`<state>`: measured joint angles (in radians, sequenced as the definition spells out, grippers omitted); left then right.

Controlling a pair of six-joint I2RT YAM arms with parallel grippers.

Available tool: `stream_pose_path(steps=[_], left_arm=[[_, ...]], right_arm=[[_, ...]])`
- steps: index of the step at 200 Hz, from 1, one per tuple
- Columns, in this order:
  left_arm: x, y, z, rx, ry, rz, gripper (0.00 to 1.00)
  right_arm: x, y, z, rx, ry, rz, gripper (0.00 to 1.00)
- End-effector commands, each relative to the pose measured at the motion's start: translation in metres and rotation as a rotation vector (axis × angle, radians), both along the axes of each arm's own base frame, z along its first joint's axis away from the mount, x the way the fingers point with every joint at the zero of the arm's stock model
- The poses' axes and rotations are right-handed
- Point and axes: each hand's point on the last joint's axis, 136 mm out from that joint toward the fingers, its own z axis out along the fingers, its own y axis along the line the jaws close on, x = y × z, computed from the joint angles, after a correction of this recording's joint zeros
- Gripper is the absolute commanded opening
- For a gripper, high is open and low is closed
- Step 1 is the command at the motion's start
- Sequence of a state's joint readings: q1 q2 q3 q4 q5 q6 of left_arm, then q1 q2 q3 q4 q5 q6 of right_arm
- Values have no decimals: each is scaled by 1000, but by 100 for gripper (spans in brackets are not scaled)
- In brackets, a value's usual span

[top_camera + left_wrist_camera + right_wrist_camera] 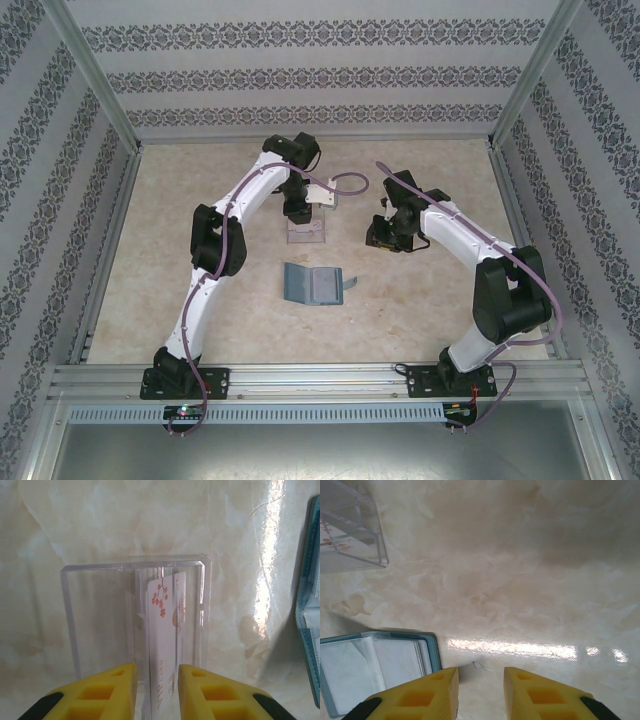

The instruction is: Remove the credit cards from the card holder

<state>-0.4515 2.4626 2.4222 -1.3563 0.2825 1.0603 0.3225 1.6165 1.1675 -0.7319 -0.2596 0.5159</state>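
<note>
1. My left pincer (300, 212) hangs over the clear box (305, 233), toward 12 o'clock on the table (440, 300).
2. Left wrist view: my left pincer (157, 666) is released. Its yellow fingers (115, 690) stand apart, and the gap frames a credit card (167, 625).
3. That credit card is white with red blossoms. It stands on edge inside the clear box (100, 567), tilted, in the box's 3 o'clock half.
4. The card holder (315, 283) lies open at the table's centre, at 6 o'clock of the clear box and apart from it. Its teal edge shows at 3 o'clock in the left wrist view (310, 605).
5. My right pincer (385, 235) hovers at 2 o'clock of the card holder.
6. Right wrist view: my right pincer (480, 672) is released, with bare table between its fingers (535, 695). The card holder (375, 665) lies at 8 o'clock, pockets upward, and the clear box (350, 535) at 10 o'clock.
</note>
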Motion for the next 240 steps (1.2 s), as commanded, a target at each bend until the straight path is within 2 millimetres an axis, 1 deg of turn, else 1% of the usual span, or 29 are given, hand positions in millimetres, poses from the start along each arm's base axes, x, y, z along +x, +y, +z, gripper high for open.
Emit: stream_pose_path(steps=[1, 32, 48, 82, 109, 117, 145, 178, 214, 240], left_arm=[[5, -7, 25, -35, -63, 6, 28], [10, -12, 35, -74, -88, 80, 28], [8, -15, 42, -106, -80, 121, 29], [10, -21, 54, -186, -94, 271, 29], [12, -23, 62, -268, -122, 422, 31], [12, -24, 68, -298, -130, 462, 31], [16, -17, 82, -374, -166, 660, 35], [10, -13, 95, -446, -104, 856, 36], [0, -12, 102, -506, -15, 1009, 35], [-7, -10, 102, -566, 32, 1117, 37]], right_arm=[[-3, -1, -3, 4, 7, 5, 31], [-3, 6, -2, 15, 6, 19, 31], [-2, 12, -2, 23, 7, 27, 31], [-5, 27, -3, 42, 12, 50, 31], [-9, 40, -4, 46, 19, 75, 31], [-10, 43, -5, 47, 22, 80, 31], [-14, 55, -5, 60, 26, 96, 31], [-21, 70, -8, 77, 39, 120, 30], [-27, 81, -12, 90, 51, 137, 30], [-31, 87, -14, 95, 59, 150, 30]])
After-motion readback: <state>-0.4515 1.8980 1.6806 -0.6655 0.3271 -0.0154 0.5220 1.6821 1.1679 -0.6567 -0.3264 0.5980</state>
